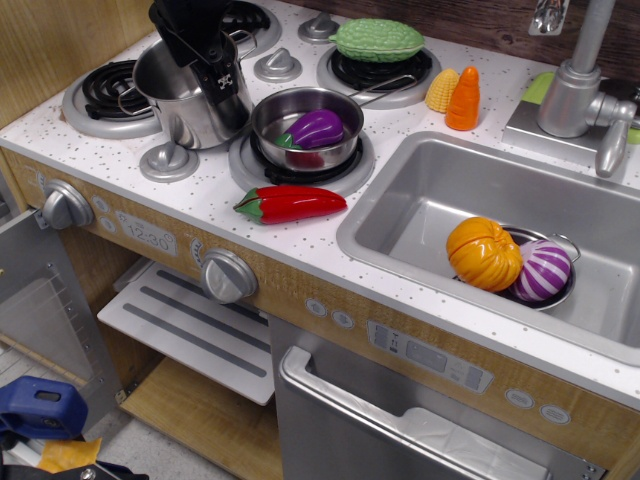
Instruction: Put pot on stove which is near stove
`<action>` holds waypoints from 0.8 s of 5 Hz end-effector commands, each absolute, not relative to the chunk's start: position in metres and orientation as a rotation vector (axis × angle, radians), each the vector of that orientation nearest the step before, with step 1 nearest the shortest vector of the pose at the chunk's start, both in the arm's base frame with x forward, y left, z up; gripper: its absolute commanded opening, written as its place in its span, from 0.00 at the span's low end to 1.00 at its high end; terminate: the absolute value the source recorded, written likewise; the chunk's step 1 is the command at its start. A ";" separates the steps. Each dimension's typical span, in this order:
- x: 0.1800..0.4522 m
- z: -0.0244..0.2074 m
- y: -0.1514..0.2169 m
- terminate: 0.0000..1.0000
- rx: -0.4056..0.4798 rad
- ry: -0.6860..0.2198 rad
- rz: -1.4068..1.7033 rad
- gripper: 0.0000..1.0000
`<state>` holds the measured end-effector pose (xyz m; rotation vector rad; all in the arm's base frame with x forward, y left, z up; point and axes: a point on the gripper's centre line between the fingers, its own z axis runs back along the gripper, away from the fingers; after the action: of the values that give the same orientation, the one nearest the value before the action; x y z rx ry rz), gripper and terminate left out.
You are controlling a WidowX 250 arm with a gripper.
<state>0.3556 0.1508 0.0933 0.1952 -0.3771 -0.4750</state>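
Note:
The tall shiny steel pot [185, 100] stands on the white cooktop between the left burner [108, 95] and the front middle burner [300, 160], close to both, and seems slightly tilted. My black gripper [222, 85] comes down from above onto the pot's right rim. One finger [228, 82] lies on the outside wall and the other reaches inside, so the gripper is open astride the rim. The left burner's black coil is bare. The back left burner [255, 20] is partly hidden behind my arm.
A long-handled steel pan [305, 125] with a purple eggplant sits on the front middle burner. A green vegetable [378, 40] covers the back right burner. A red pepper [290, 203], silver caps [168, 160], corn and a carrot [462, 98] lie around. The sink [420, 190] holds a dish with toys.

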 end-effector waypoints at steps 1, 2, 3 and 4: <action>0.356 0.093 0.151 0.00 0.195 -0.377 -0.475 1.00; 0.358 0.087 0.154 0.00 0.197 -0.389 -0.475 1.00; 0.359 0.083 0.160 0.00 0.237 -0.401 -0.500 1.00; 0.360 0.077 0.167 0.00 0.238 -0.417 -0.521 1.00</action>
<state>0.3586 0.1640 0.0598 0.1998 -0.3971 -0.5392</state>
